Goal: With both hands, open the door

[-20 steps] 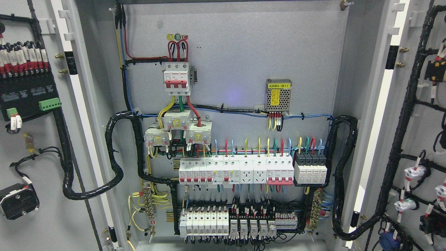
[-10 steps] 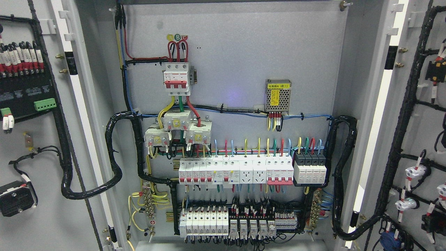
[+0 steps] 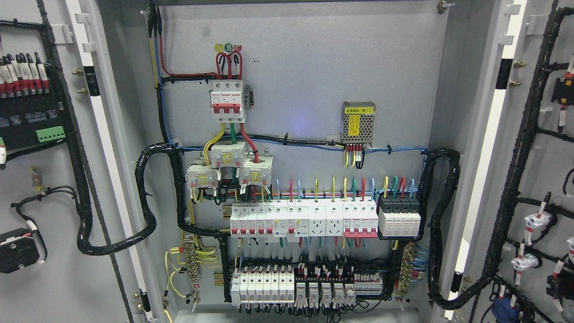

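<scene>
1. At the far left, the left door (image 3: 54, 251) of an electrical cabinet stands swung wide open, its grey inner face toward the camera. It carries a black terminal module (image 3: 28, 121) with a green connector (image 3: 50, 133), and a black component (image 3: 17, 250) lower down.
2. A thick black wrapped cable bundle (image 3: 145, 211) loops from that door across the hinge side into the cabinet.
3. In the middle, the cabinet's grey back panel (image 3: 314, 58) is fully exposed. High on it sits a white main breaker with red levers (image 3: 228, 101), with three white current transformers (image 3: 228, 168) below it.
4. To the right of the breaker is a small metal mesh power supply with a yellow label (image 3: 358, 123).
5. Lower down, a row of white breakers and sockets (image 3: 305, 218) runs across the panel, with a second row of breakers and relays (image 3: 291, 285) beneath.
6. At the far right, the right door (image 3: 545, 179) is also swung wide open, black cable harness (image 3: 515, 179) running down its inner face.
7. Neither robot hand appears in the view, so their positions relative to the doors and the state of their fingers cannot be told.
</scene>
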`<state>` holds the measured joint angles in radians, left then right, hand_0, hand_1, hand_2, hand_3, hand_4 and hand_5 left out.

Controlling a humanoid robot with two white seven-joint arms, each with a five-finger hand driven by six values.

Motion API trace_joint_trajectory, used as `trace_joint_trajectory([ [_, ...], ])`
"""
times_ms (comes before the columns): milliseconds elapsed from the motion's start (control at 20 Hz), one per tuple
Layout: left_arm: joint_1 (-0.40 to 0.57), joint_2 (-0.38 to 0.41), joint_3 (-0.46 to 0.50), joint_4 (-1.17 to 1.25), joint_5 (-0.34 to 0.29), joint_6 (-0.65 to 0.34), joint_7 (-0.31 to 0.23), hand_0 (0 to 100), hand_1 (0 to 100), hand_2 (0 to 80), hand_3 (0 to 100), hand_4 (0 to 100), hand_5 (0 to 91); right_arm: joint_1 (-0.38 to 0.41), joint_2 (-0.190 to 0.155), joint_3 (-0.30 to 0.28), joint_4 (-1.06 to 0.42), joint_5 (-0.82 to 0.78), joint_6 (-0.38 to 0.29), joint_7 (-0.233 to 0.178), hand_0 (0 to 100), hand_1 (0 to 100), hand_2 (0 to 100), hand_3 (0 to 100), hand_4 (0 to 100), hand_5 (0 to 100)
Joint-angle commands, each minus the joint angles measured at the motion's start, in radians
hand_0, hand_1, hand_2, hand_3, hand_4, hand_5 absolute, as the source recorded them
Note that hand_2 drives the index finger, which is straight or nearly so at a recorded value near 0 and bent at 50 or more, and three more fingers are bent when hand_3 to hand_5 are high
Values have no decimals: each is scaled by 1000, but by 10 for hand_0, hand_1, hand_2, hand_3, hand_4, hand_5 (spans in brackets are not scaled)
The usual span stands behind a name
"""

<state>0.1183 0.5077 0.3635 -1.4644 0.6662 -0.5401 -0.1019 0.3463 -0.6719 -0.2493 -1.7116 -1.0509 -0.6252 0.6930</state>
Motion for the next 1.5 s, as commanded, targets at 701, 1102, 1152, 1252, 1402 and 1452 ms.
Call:
trace_joint_trajectory([
  [701,-69,26,0,142,0,2,1,0,0,0,0,43,0,-10,-28,2,21,-43,1,2,0,0,0,0,0,0],
  [1102,-68,28,0,133,3,0,1,0,0,0,0,42,0,-7,-23,18,-42,-43,1,0,0,0,0,0,0,0],
  [1152,-68,28,0,131,3,0,1,0,0,0,0,42,0,-7,-23,25,-52,-43,1,0,0,0,0,0,0,0],
  [1252,-65,28,-1,128,6,-1,1,0,0,0,0,42,0,-7,-22,44,-74,-43,1,0,0,0,0,0,0,0],
  [1402,-54,28,-8,98,9,-3,-1,0,0,0,0,42,0,-7,-17,62,-91,-43,1,0,0,0,0,0,0,0],
  [1452,-45,28,-9,81,9,-3,-1,0,0,0,0,42,0,-7,-14,70,-97,-43,-1,0,0,0,0,0,0,0],
])
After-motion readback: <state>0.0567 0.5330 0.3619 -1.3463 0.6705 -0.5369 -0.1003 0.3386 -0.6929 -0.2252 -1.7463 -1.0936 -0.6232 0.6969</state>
